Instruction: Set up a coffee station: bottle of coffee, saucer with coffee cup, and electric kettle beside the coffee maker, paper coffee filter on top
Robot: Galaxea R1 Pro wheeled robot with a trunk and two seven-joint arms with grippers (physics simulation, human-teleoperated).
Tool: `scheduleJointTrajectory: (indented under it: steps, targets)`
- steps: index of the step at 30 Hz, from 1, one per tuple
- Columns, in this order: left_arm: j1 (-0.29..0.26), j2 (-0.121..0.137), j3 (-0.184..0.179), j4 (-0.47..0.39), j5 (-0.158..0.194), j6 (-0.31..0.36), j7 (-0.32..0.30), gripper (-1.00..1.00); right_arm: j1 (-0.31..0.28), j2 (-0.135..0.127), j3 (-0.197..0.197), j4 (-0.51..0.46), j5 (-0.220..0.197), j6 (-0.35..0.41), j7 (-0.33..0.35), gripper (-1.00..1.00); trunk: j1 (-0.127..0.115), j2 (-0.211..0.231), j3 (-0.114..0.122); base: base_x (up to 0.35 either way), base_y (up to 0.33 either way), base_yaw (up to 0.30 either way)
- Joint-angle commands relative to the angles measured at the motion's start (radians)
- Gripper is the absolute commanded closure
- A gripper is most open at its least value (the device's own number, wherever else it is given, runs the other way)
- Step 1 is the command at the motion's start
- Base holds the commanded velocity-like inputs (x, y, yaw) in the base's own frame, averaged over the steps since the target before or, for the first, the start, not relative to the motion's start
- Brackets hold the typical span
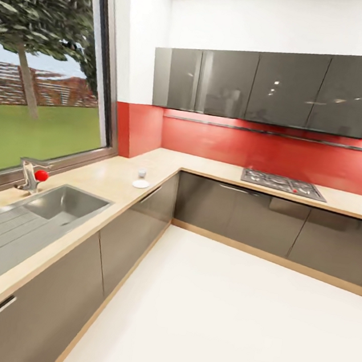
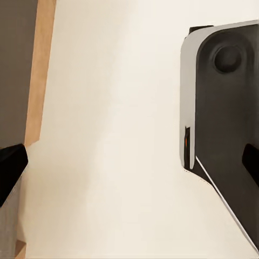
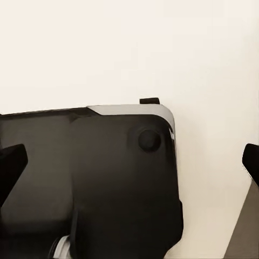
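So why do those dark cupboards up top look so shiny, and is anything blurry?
Head view: the glossy wall cabinets mirror small ceiling-light spots, and the cup behind its saucer is soft and tiny. Wrist views: pale floor softly shadowed, dark fingertips blurred at the edges.

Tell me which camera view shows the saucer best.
The head view: the white saucer lies on the beige countertop near the corner, with a small cup just behind it. The wrist views look down at the floor and the robot's dark base, with both grippers open.
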Motion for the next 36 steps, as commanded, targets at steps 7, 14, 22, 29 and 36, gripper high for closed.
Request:
scheduleJointTrajectory:
  steps: [7, 14, 22, 29, 36]
  targets:
    - [0.0, -0.002, 0.008, -0.002, -0.009, -0.004, -0.006, -1.0, -0.001, 0.0, 0.0, 0.001, -0.009, -0.004, 0.001, -1.0, 0.001, -0.002, -0.002, 0.339, -0.037, 0.0]
    - [-0.001, -0.008, 0.008, -0.002, -0.009, -0.004, -0.006, -1.0, -0.001, 0.0, -0.001, 0.002, -0.009, -0.004, 0.001, -1.0, 0.001, -0.002, -0.002, 0.318, -0.165, 0.0]
    - [-0.001, -0.009, 0.008, -0.002, -0.009, -0.006, -0.005, -1.0, -0.001, 0.0, 0.0, 0.004, -0.009, -0.004, 0.001, -1.0, 0.001, -0.002, -0.002, 0.303, -0.197, 0.0]
    - [-0.002, -0.01, 0.008, -0.002, -0.009, -0.006, -0.005, -1.0, -0.001, 0.0, 0.001, 0.004, -0.009, -0.004, 0.001, -1.0, 0.001, -0.002, -0.002, 0.304, -0.186, 0.0]
    - [-0.002, -0.012, 0.008, -0.002, -0.009, -0.006, -0.005, -1.0, -0.001, 0.0, 0.001, 0.004, -0.009, -0.004, 0.0, -1.0, 0.001, -0.002, -0.002, 0.334, -0.031, 0.0]
